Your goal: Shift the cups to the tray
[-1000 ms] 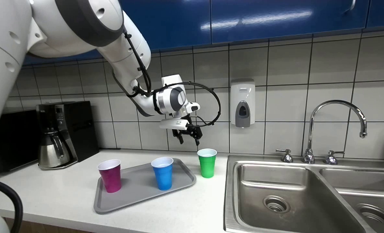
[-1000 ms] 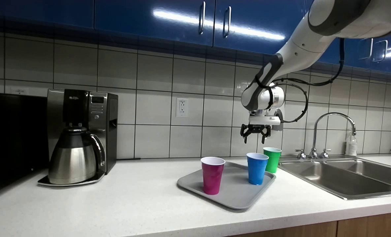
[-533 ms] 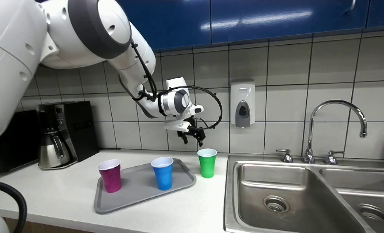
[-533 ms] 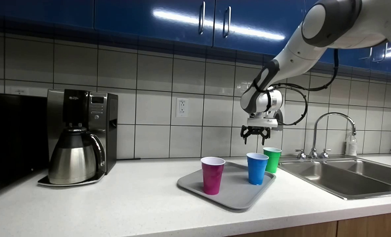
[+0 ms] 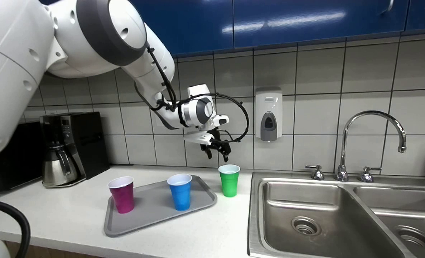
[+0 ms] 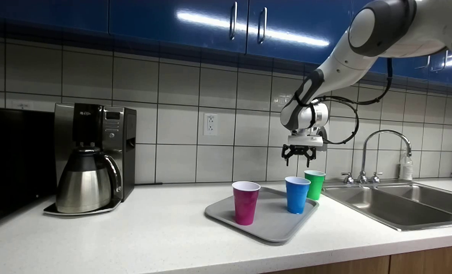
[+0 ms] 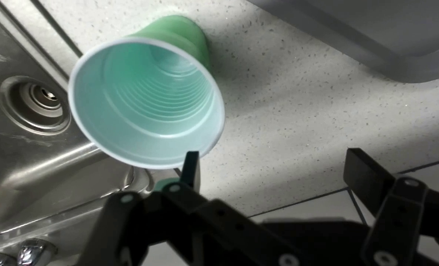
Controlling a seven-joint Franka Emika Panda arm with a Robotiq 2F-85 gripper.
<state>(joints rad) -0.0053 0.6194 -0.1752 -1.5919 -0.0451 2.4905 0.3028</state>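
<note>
Pincer (image 5: 217,158) hung spread, holding nothing. Left to right: purple cup (image 5: 122,197), blue cup (image 5: 180,194) stood on tray (image 5: 151,202); green cup (image 5: 229,182) on tabletop (image 5: 212,233), beside tray's right edge. Risk judged: toppling it on descent; wrist view showed one finger (image 7: 192,170) overlapping its rim.

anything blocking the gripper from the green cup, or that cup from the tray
Nothing visible stands between the gripper and the green cup. From there to the tray, there's only its low rim; the blue cup stands farther in.
</note>
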